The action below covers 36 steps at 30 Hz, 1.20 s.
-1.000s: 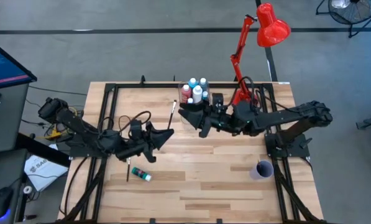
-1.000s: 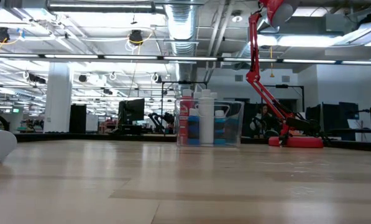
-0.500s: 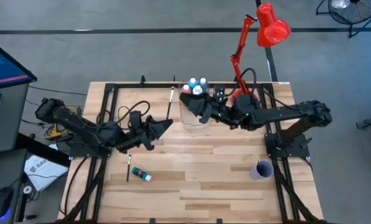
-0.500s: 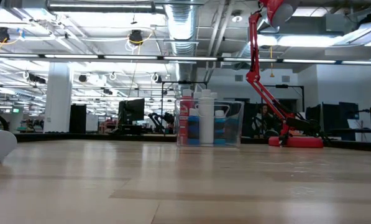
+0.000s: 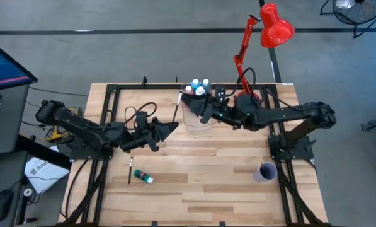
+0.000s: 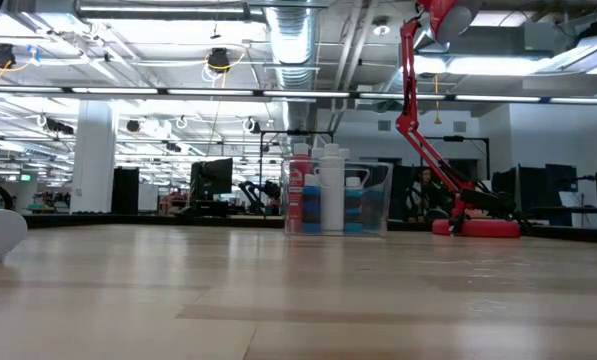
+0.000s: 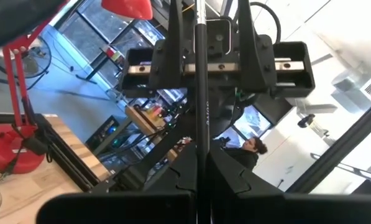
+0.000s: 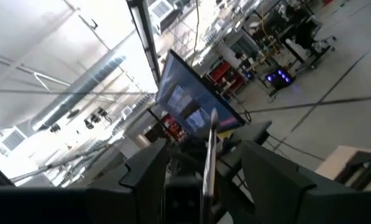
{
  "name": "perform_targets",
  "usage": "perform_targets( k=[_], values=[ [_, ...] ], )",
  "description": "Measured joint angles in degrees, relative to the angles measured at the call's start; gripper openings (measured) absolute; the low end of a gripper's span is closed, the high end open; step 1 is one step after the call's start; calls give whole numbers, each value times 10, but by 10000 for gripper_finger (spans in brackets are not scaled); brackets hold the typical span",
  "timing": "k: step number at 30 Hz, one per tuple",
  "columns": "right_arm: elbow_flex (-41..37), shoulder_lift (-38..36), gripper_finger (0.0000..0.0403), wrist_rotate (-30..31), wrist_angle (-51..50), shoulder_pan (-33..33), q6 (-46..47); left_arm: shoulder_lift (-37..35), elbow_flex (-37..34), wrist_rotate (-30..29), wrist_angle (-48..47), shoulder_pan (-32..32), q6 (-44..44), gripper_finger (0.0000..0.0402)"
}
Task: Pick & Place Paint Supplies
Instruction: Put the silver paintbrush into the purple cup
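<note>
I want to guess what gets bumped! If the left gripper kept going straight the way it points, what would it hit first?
Probably the clear box with the paint bottles. The left gripper, shut on a brush, points toward it, but height is hard to judge from above.

— What is the left gripper (image 5: 169,128) holding?
— A thin paintbrush (image 5: 176,106), angling toward the clear box (image 5: 198,116).
— And the right gripper (image 5: 205,113)?
— Hovering over that box, bottles (image 5: 198,87) standing inside.
</note>
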Motion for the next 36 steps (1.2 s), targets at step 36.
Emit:
perform_targets(
  k=[36],
  values=[
    [0, 0, 92, 0, -72, 11, 45, 0, 0, 3, -58, -10, -19, 1]
  ],
)
